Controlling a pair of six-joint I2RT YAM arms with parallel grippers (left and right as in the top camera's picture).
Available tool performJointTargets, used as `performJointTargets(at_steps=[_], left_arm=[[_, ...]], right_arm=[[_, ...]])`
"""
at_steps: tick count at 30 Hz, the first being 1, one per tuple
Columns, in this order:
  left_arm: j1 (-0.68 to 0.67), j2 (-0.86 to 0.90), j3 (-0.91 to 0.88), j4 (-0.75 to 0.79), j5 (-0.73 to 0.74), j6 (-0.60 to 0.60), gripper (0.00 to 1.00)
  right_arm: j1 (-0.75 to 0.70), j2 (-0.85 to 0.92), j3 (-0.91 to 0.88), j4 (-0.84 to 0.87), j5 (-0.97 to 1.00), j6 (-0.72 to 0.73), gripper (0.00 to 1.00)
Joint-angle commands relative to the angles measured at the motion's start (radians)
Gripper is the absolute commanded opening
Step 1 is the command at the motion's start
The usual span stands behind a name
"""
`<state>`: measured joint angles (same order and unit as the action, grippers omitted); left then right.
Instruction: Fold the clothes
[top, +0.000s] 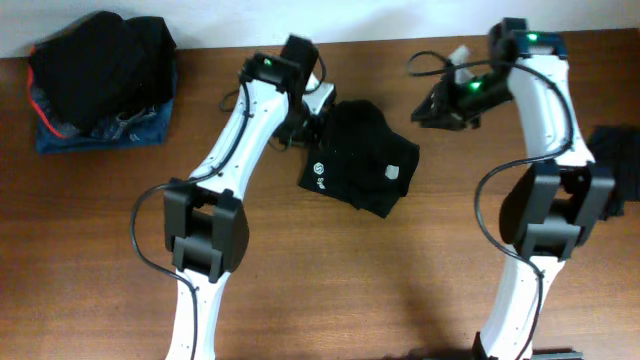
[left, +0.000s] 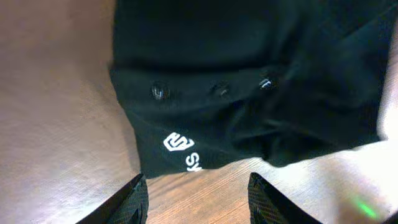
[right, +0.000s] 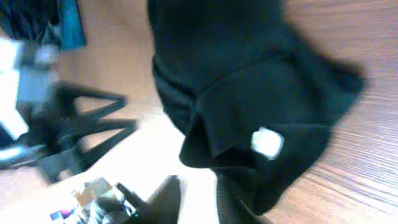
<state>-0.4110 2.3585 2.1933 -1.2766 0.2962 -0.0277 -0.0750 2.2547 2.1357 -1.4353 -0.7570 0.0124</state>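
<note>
Two arms, one garment in work.

Item 1: black shirt, soft fabric, lying bunched and part-doubled on the bench, between the two arms. It is not yet a tidy rectangle, so the folding is judged unfinished. A white logo sits near the edge facing the left arm, a white label on the side facing the right arm, and a row of dark buttons just above the logo.

Item 2: left tool, just short of the shirt's logo edge, fingers parted and empty, low over the wood. It is likely placed there to take that edge for a fold.

Item 3: right tool, beyond the shirt's label side and apart from it in the overhead view. Nothing is held, but the wrist view is blurred, so whether it is clenched or released, and whether the fingers are moving, cannot be told.

Item 4: stack of other clothes, black on blue, well away from the shirt on the left arm's side.

Item 5: dark cloth, beyond the right arm from the shirt, at the picture's edge.
</note>
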Motion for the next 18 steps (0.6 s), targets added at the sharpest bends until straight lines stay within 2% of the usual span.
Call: performJointTargets(at_steps=[1,2,7,8,18], left_arm=[[0.0,-0.004,-0.116,0.055,0.048,-0.029,0.52],[0.0,-0.004,-0.146,0.079,0.056,-0.029,0.52],[0.0,-0.004,-0.228,0.128,0.055,-0.033,0.52],[0.0,-0.004,-0.24,0.131,0.055,-0.032,0.56],[0.002,-0.002,-0.282,0.146,-0.032,-0.032,0.62]], right_arm=[[0.065,-0.01,0.008,-0.007,-0.036,-0.042,0.07],[0.082,-0.01,0.008,-0.006,-0.03,-0.042,0.04],[0.163,-0.01,0.008,-0.006,0.011,-0.042,0.04],[0.183,-0.01,0.008,-0.006,0.013,-0.039,0.04],[0.255,-0.008,0.008,-0.002,0.06,0.003,0.04]])
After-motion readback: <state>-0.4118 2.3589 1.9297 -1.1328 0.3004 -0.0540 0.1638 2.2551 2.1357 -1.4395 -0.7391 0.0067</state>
